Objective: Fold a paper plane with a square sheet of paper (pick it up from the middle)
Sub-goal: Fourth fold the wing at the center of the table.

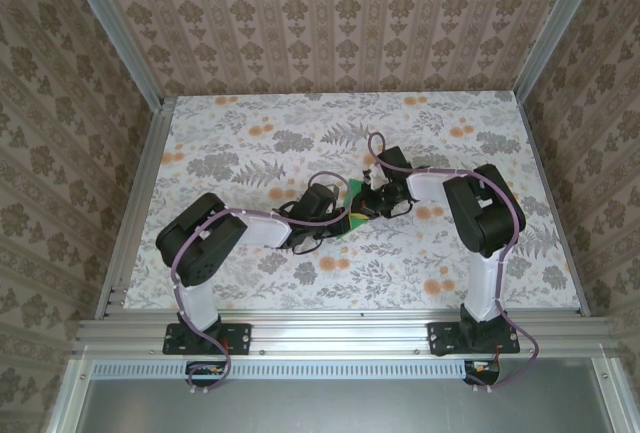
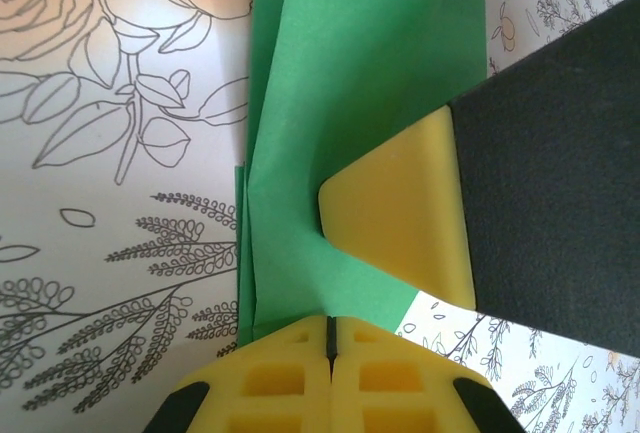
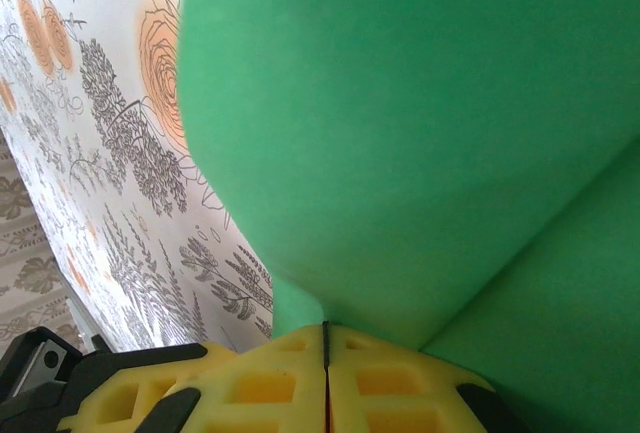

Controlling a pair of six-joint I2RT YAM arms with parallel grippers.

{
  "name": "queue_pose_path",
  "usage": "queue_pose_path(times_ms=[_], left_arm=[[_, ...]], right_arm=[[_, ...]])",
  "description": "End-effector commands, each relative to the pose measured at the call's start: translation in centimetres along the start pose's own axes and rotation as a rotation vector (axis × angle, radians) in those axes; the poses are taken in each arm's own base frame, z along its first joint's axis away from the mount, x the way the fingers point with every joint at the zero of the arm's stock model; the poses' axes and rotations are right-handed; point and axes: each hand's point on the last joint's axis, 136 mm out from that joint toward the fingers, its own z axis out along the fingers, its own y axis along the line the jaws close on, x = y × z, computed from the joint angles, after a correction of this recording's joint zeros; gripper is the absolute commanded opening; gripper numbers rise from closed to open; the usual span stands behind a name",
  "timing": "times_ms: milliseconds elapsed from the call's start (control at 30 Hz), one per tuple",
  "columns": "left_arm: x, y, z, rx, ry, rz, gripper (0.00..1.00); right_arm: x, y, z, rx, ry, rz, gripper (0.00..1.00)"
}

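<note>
on the floral table (image 1: pixel 250 283), near its middle, a folded sheet of paper (image 1: pixel 352 215) is pinched from one side
the paper is bright green, creased lengthwise and bulging, with stacked layers along one edge; left gripper (image 2: pixel 330 338) is clamped tight on its edge and right gripper is opening.

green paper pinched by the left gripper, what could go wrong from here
1. The left gripper is shut on the green paper and the right gripper is opening, close together; pulling apart could tear it if the right one still catches it.
2. The left gripper seems to hold only the paper's edge, so it may slip out.
3. The paper bulges in the right wrist view, so a crease pressed now could land crooked.
</note>
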Motion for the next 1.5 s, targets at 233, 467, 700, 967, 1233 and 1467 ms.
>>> queue_pose_path(times_ms=[233, 467, 700, 967, 1233, 1467], left_arm=[[7.9, 7.2, -0.6, -0.226, 0.232, -0.042, 0.0], [8.2, 7.5, -0.9, -0.233, 0.238, -0.045, 0.0], [8.3, 7.4, -1.0, -0.23, 0.237, -0.042, 0.0], [6.1, 4.8, -2.2, -0.152, 0.181, -0.016, 0.0], [2.5, 1.6, -4.6, -0.081, 0.086, 0.041, 0.03], [-0.2, 0.1, -6.5, -0.013, -0.019, 0.015, 0.07]], right_arm=[[-4.3, -2.7, -0.2, 0.069, -0.09, 0.029, 0.1], [-6.7, -2.6, -0.7, 0.066, -0.125, 0.027, 0.11], [-8.8, -3.0, -1.4, 0.097, -0.159, 0.027, 0.12], [-8.6, -2.5, -1.7, 0.077, -0.147, 0.028, 0.12], [-6.9, 3.4, -4.9, -0.065, -0.187, -0.039, 0.17], [-4.3, 5.0, -5.4, -0.061, -0.154, -0.083, 0.19]])
